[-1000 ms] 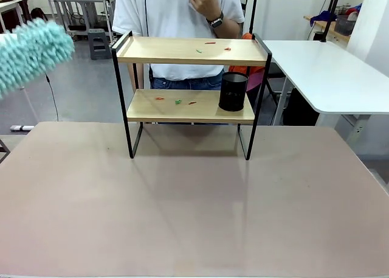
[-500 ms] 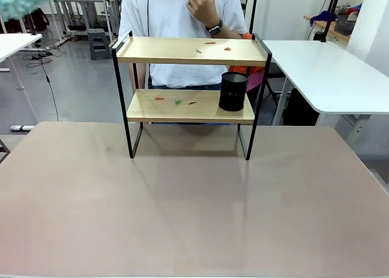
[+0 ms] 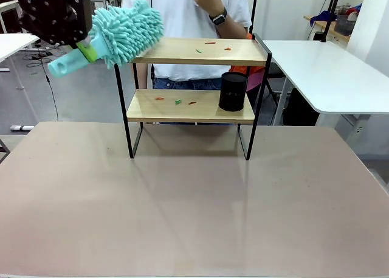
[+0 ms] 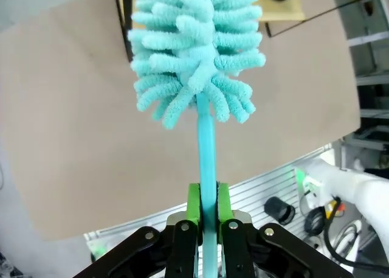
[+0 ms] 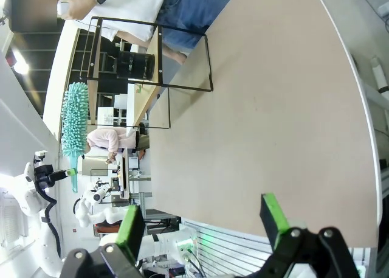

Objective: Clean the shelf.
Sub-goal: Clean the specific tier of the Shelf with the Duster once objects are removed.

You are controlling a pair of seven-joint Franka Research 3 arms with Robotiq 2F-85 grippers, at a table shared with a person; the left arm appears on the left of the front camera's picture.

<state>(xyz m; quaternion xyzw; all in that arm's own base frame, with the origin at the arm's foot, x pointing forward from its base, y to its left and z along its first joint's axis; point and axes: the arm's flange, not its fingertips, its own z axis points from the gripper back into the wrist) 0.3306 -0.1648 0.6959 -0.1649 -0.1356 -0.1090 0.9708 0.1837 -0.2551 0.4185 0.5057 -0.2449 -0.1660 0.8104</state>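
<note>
1. The left gripper (image 4: 208,204) clamps the handle of a turquoise duster (image 3: 129,30), its head at the top left corner of the shelf (image 3: 176,50)
2. The shelf stands on the tabletop (image 3: 194,211), coloured scraps (image 3: 177,100) on both boards
3. The right gripper (image 5: 202,220) hangs with jaws apart
</note>
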